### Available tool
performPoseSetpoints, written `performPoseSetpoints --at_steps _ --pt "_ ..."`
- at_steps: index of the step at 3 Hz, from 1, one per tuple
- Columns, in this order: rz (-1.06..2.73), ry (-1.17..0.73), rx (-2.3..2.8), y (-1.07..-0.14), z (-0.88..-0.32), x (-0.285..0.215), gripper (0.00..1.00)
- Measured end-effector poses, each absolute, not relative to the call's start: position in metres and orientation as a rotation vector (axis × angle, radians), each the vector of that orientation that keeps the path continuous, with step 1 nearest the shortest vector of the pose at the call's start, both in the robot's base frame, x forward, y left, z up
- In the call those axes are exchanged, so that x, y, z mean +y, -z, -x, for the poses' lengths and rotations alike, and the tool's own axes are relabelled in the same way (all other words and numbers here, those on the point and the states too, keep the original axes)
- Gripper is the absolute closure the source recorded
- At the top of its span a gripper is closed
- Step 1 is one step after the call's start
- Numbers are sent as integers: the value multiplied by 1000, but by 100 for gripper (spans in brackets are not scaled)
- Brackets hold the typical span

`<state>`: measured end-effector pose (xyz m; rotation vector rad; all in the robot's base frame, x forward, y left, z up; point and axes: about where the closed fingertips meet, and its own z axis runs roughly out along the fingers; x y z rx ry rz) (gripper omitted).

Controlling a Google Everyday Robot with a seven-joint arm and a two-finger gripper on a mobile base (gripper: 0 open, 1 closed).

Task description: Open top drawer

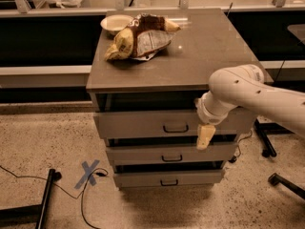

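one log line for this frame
gripper: in front of top drawer, right of its handle, apart from it | grasp: not yet made

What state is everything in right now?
top drawer: barely out at most, handle free.
middle drawer: looks shut.
bottom drawer: looks shut.
gripper: pointing down before the top drawer, right of its handle, apart from it.
bowl: upright on the cabinet top.
snack bags: crumpled, lying beside the bowl.
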<state>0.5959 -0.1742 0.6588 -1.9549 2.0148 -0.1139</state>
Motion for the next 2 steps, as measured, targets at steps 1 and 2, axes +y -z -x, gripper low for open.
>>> performPoseSetpoints --at_steps 1,2 --pt "1983 81 2018 -645 -607 -173 16" --pt "2001 44 2001 -646 -602 -172 28"
